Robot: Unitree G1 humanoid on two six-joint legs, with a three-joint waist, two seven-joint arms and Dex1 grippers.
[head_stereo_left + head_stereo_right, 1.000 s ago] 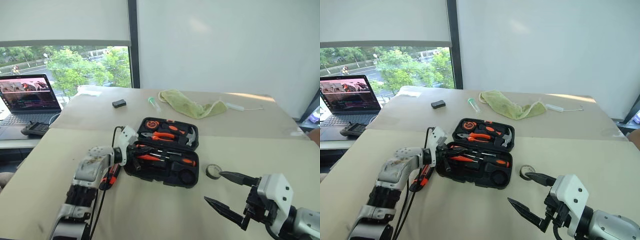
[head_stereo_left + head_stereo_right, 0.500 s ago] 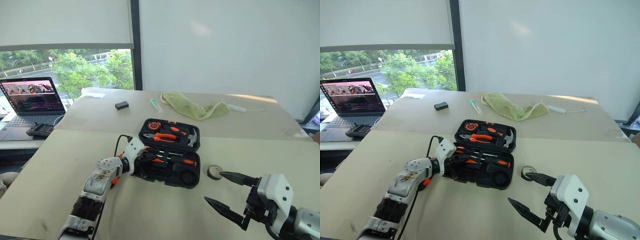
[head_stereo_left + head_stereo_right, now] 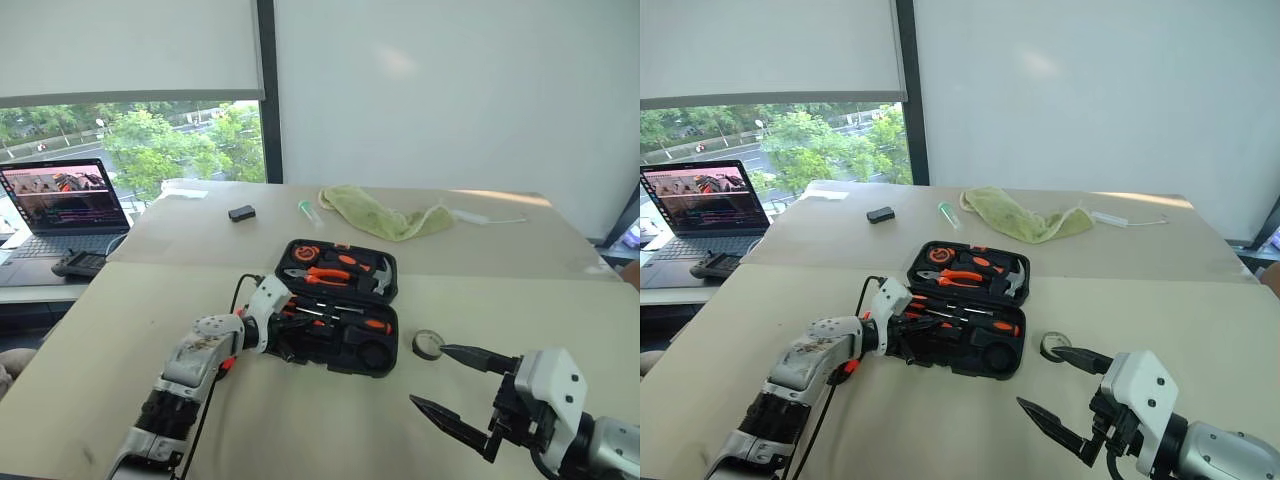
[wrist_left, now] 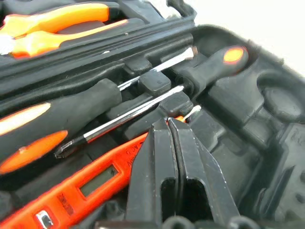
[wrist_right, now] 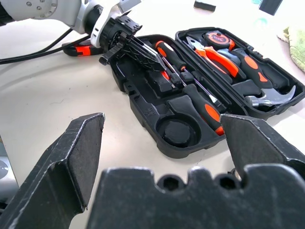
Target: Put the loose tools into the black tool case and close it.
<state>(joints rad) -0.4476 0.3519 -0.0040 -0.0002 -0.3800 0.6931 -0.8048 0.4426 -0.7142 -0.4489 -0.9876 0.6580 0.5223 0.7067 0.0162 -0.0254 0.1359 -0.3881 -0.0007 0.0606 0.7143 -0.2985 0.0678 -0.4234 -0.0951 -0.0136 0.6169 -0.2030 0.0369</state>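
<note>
Laptop, green cloth beyond tool case

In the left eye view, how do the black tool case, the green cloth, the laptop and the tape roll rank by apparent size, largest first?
1. black tool case and laptop: look alike in area, so no ranking between them; the laptop is cut by the frame edge.
2. green cloth, which lies farther away.
3. tape roll, clearly smallest.

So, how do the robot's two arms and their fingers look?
Both arms have light grey and white shells with black joints. The left gripper has a black cable along its scuffed forearm. The right gripper has long, pointed black fingers on a white wrist block.
</note>
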